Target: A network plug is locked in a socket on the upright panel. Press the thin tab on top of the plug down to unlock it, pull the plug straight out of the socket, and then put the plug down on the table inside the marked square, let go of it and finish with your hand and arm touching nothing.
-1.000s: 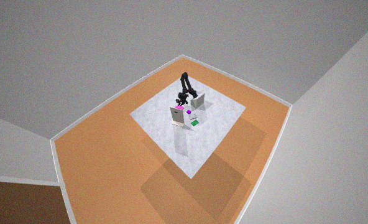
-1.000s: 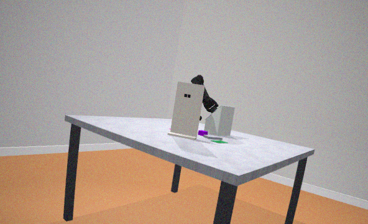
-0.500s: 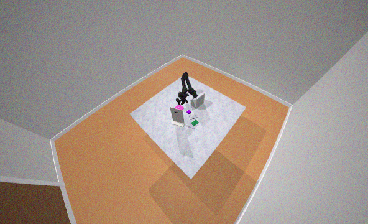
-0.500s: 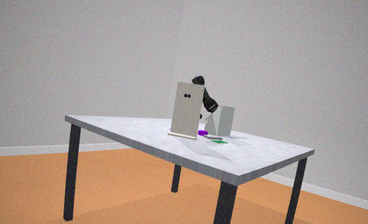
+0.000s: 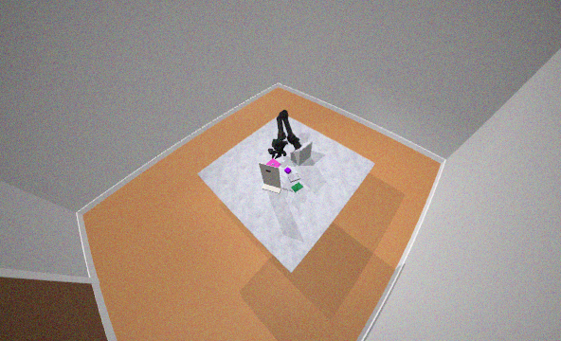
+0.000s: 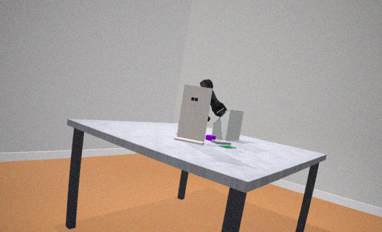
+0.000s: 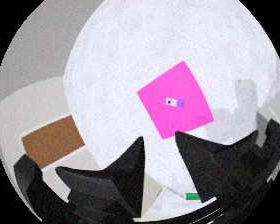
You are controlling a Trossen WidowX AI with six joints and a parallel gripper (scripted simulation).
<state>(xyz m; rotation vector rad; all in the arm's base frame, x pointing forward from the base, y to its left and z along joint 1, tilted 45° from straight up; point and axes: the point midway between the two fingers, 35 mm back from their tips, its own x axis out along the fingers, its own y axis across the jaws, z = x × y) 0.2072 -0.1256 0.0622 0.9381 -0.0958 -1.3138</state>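
Note:
The plug [image 7: 171,102], small and white with a purple end, lies inside the marked pink square [image 7: 188,82] [image 5: 273,161] on the table. The wrist view shows pink on all sides of it. The upright panel [image 5: 270,179] [image 6: 194,119] stands beside the square, with small dark openings near its top and no plug seen in them. My gripper [image 7: 159,137] [image 5: 276,155] is partly open, with nothing between its fingertips. It hangs above the table, apart from the plug. In the exterior view the panel hides the plug and most of the gripper.
A grey angled screen [image 5: 301,153] [image 6: 234,125] stands close to the arm. A purple block [image 5: 287,170] [image 6: 210,137], a flat grey piece [image 5: 294,177] [image 6: 221,142] and a green piece [image 5: 297,187] [image 6: 226,147] [image 7: 192,196] lie beside the panel.

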